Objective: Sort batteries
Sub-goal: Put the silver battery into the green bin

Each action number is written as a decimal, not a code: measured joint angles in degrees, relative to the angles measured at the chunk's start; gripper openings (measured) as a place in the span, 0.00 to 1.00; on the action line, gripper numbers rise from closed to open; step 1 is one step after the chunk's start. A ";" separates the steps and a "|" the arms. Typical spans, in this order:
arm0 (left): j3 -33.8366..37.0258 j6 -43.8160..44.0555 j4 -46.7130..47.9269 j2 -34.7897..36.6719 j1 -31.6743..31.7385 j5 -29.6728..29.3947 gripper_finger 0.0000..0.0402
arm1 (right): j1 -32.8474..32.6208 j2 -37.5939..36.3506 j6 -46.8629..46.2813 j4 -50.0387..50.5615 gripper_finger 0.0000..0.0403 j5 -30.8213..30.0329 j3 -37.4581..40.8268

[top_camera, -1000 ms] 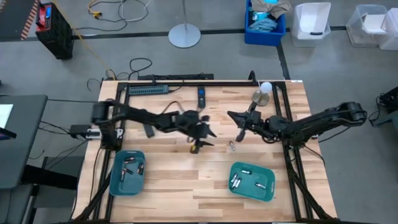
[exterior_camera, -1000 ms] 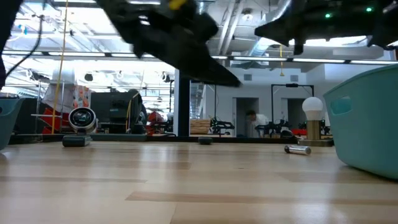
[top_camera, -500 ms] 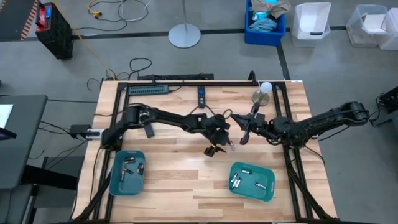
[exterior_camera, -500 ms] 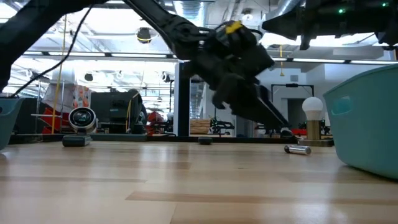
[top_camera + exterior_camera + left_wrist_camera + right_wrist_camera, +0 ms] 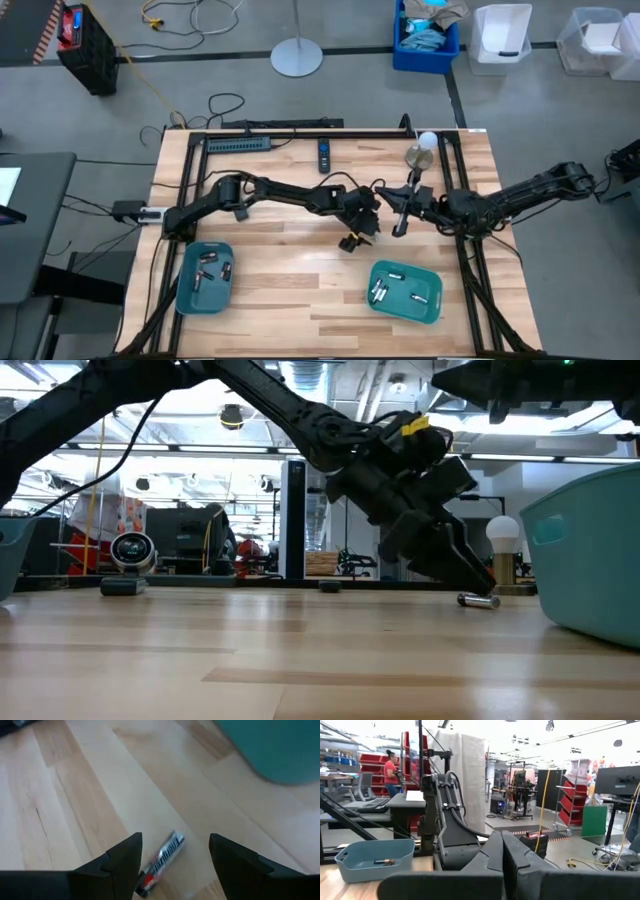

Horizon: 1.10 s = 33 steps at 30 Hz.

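Beside the teal plastic tray (image 5: pixel 405 292), the left claw (image 5: pixel 172 862), fingers spread and empty, has descended over a silvery cylindrical battery (image 5: pixel 161 861), its lower end cut off. The right claw (image 5: pixel 402 214), pressed closed on nothing, stays raised nearby.

A wooden table (image 5: pixel 290 290) is seen from above; a black remote-like stick (image 5: pixel 324 153) lies near its far edge, beside a long dark strip (image 5: pixel 240 144); a white-bulbed lamp (image 5: pixel 424 148) stands at the far right corner; blue and white bins (image 5: pixel 426 40) are noted on the grey floor beyond; a person in red (image 5: pixel 388 769) is seen in the background.
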State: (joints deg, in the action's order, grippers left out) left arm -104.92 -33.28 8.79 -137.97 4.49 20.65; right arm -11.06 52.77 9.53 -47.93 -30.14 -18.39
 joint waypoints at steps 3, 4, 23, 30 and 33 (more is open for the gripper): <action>0.11 -0.04 1.87 -0.02 0.24 -0.38 0.56 | -0.18 -0.13 0.01 -0.02 0.02 -0.01 0.00; 0.13 0.12 2.23 -0.08 0.40 -0.40 0.56 | -0.10 -0.10 0.01 0.08 0.02 -0.01 0.00; -0.07 5.72 3.07 -3.22 1.66 -3.61 0.36 | -0.10 0.03 -0.03 0.71 0.02 -0.01 -0.02; 0.00 5.26 3.44 -3.28 1.67 -4.37 0.10 | -0.19 0.03 -0.03 -0.24 0.02 -0.03 -0.02; 0.06 5.46 3.55 -2.92 1.68 -4.49 0.10 | -0.18 0.03 -0.03 -0.27 0.02 -0.03 -0.02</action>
State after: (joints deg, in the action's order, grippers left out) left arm -104.87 -27.83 12.34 -140.89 6.17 16.16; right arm -11.24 52.80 9.50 -48.20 -30.17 -18.41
